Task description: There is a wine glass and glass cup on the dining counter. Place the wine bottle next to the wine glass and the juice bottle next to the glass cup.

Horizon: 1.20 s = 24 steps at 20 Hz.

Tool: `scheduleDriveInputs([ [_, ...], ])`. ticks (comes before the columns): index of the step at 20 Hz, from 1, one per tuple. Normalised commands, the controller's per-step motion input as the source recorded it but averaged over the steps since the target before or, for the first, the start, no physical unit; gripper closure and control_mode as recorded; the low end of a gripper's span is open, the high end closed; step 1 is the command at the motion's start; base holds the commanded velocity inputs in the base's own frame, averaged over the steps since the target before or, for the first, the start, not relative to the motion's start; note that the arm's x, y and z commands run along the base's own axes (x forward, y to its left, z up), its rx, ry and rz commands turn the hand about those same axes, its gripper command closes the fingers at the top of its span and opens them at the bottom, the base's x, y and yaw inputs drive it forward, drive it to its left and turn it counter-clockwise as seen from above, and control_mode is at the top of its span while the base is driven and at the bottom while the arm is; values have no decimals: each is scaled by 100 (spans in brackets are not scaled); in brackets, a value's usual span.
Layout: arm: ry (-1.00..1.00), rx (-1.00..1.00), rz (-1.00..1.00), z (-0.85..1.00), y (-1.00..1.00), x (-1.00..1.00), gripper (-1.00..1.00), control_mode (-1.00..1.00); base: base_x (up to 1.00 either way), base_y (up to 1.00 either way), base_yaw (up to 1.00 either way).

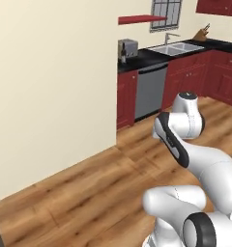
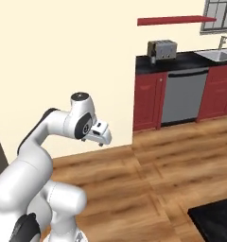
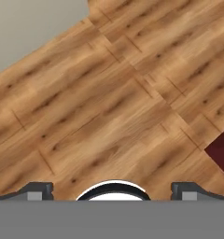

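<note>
Wood-plank floor (image 3: 114, 107) w/ satin sheen, glossy white arm (image 1: 210, 169), steel sink (image 1: 178, 48).

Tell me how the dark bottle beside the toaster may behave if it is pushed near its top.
The wine bottle stands upright on the black worktop beside the toaster; it looks tall and narrow, so a high push would probably tip it. Its round body would likely roll once down. Gripping low seems safer.
</note>
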Motion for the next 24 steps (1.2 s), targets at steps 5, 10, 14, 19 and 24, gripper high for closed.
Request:
scheduleDriveInputs([
  [5,0,0,0,0,0,0,-100,100,72,-17,-21],
  [10,0,0,0,0,0,0,-100,100,71,-20,-20],
  [14,0,0,0,0,0,0,-100,100,70,-20,-21],
  [19,0,0,0,0,0,0,-100,100,68,-20,-23],
  [24,0,0,0,0,0,0,-100,100,67,-21,-23],
])
